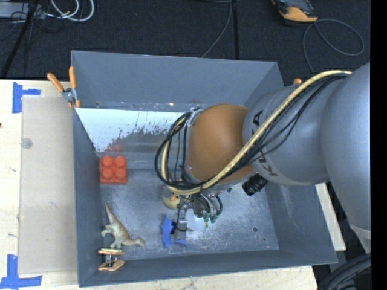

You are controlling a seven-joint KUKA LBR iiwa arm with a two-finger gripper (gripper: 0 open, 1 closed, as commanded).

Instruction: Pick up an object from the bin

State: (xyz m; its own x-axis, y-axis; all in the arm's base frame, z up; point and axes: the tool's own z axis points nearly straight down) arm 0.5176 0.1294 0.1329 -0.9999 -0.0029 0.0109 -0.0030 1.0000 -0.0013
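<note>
Arm (302, 138) is low over bin (181, 83) floor, front-centre. Jaws sit right above small blue thing (168, 234); can't tell how far open, or if gripping. Yellowish bit (170, 199) just behind. Red brick (113, 169) & dino toy (120, 231) well left.

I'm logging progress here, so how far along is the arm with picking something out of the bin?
Done: the gripper is down inside the grey metal bin. In hand: it hangs over a small blue plastic piece lying on the bin floor. Left, it seems: gripping and lifting a thing, as nothing looks raised. The red studded block and tan toy dinosaur lie apart at the left.
</note>
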